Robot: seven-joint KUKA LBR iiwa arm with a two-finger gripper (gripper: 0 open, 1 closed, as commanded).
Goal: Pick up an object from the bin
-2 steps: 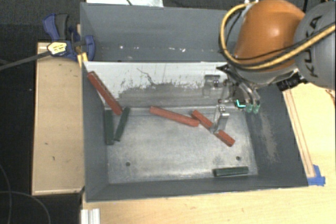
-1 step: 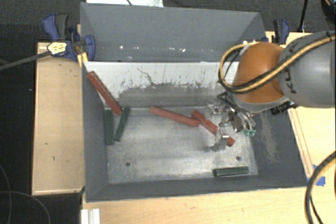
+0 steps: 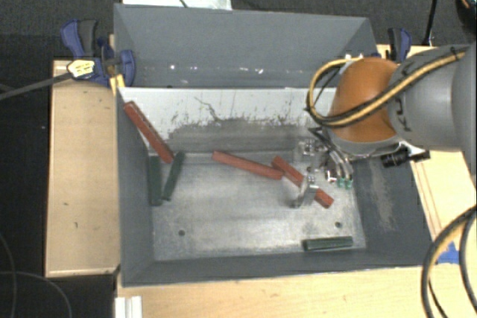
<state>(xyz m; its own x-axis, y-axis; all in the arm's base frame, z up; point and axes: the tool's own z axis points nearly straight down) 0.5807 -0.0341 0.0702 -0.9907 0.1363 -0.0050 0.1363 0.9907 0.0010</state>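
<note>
Grey metal bin (image 3: 223, 216) with a scuffed floor, standing between dark carpet and pale boards. Nearest the camera, a dark green stick (image 3: 326, 243) lies flat along the near wall, towards the right corner, well apart from the rest. Beyond it, the gripper (image 3: 305, 197) reaches in from the right under the orange cover (image 3: 361, 108) of the wrist and stands low over a red stick (image 3: 287, 169) lying slantwise on the right half of the floor. Whether the gripper is released or clenched cannot be told, and contact with the stick cannot be confirmed. A red stick (image 3: 242, 164) of about the same length lies just beside that one, running left towards mid-floor. Further left, two dark green sticks (image 3: 154, 179) lie close together by the left wall. Furthest back, a third red stick (image 3: 145, 129) leans in the far left corner.
</note>
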